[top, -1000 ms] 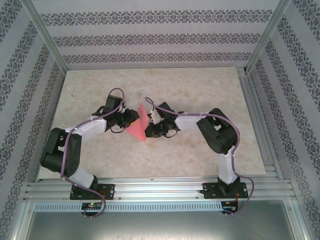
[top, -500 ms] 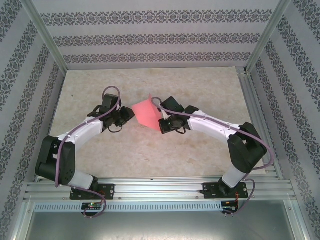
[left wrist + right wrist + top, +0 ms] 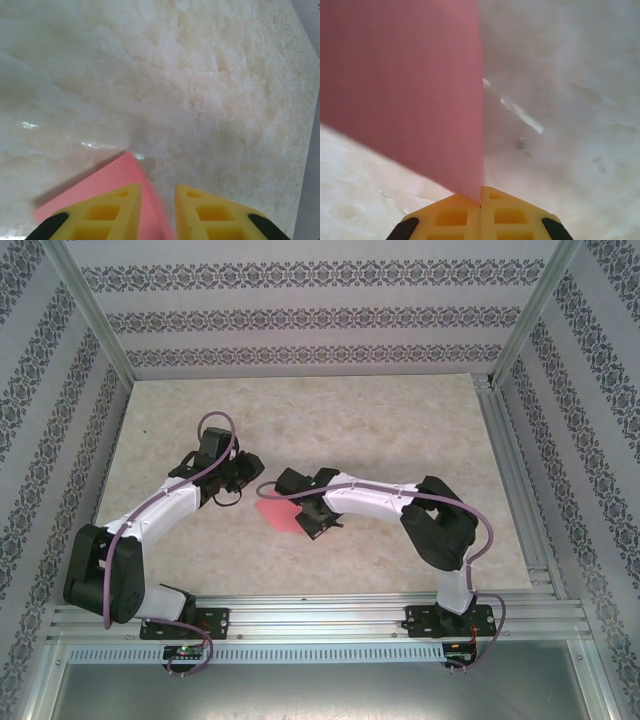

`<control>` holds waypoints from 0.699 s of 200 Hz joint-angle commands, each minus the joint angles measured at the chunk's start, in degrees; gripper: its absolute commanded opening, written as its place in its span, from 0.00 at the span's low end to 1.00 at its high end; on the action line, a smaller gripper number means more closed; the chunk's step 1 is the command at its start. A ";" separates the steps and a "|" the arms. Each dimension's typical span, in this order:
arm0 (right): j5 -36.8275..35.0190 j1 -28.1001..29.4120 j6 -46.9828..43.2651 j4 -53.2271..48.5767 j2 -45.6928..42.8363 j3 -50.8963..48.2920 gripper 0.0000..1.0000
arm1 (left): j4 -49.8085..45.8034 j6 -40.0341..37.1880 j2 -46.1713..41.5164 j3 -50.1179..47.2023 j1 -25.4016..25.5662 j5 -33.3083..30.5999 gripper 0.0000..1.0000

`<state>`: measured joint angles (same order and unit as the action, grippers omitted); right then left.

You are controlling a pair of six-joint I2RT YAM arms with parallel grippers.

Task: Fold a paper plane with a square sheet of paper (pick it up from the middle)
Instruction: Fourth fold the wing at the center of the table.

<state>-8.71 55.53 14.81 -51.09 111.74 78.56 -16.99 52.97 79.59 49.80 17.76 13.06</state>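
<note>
Right gripper (image 3: 481, 202) is pinched tight on one edge of the pink paper (image 3: 279, 516), near the middle of the table (image 3: 400, 420). Left gripper (image 3: 157, 192) sits slightly open just beside it, holding nothing. The paper's probably super light and floppy and creases easily, so I'd grab it gently near an edge.

A robot lab test cell. A marble-look worktop (image 3: 400, 420) is boxed in by bare aluminium frame posts (image 3: 90, 310) rising at 11 and 1 o'clock, with patterned panels (image 3: 300, 315) as walls at 9, 12 and 3. At 6 o'clock a slotted aluminium rail (image 3: 320, 612) carries two white-and-black arms, left (image 3: 165, 502) and right (image 3: 375, 495), bolted side by side.
</note>
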 commanded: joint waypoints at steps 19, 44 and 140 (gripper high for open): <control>4.19 0.01 0.99 3.40 -0.73 0.90 0.14 | -2.43 0.38 -1.78 -0.92 0.69 -1.87 0.27; 5.55 -0.07 0.75 6.22 -3.40 -0.97 0.22 | -2.08 0.56 -1.44 -1.00 0.69 -1.65 0.27; 6.59 -0.60 -0.83 9.33 -5.93 -4.02 0.23 | -2.69 -0.07 -1.10 0.07 0.65 -0.25 0.27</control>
<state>-3.66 55.35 14.85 -43.46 105.67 75.20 -18.26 52.95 79.13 49.52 17.76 12.53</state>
